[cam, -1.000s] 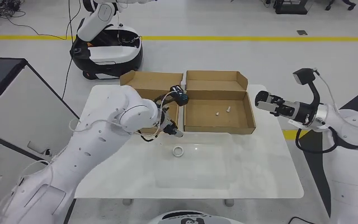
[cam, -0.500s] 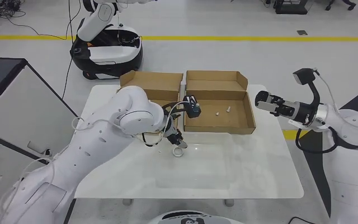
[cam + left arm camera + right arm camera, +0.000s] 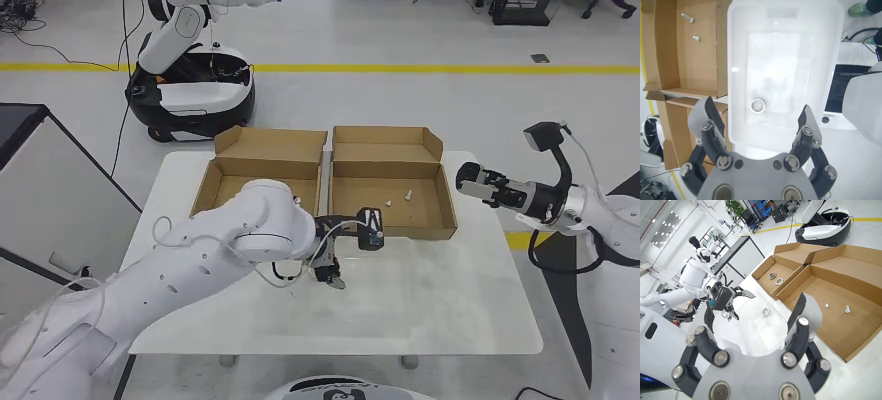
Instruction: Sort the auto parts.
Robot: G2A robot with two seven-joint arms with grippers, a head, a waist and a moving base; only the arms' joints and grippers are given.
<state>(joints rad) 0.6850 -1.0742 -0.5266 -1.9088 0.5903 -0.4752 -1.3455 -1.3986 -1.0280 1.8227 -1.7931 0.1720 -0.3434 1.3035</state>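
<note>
Ring (image 3: 757,105) flat in white tray (image 3: 829,56), just beyond left gripper (image 3: 757,104), centred between its wide-open, empty jaws, untouched. Tray's near corner hidden behind one jaw; tray outline faint against white table (image 3: 480,300).

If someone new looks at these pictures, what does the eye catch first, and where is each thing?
The open left gripper hangs over a white tray, where a single metal ring lies. Beyond the tray stand two cardboard boxes: the right box holds two bolts, the left box a flange and a second ring.
</note>
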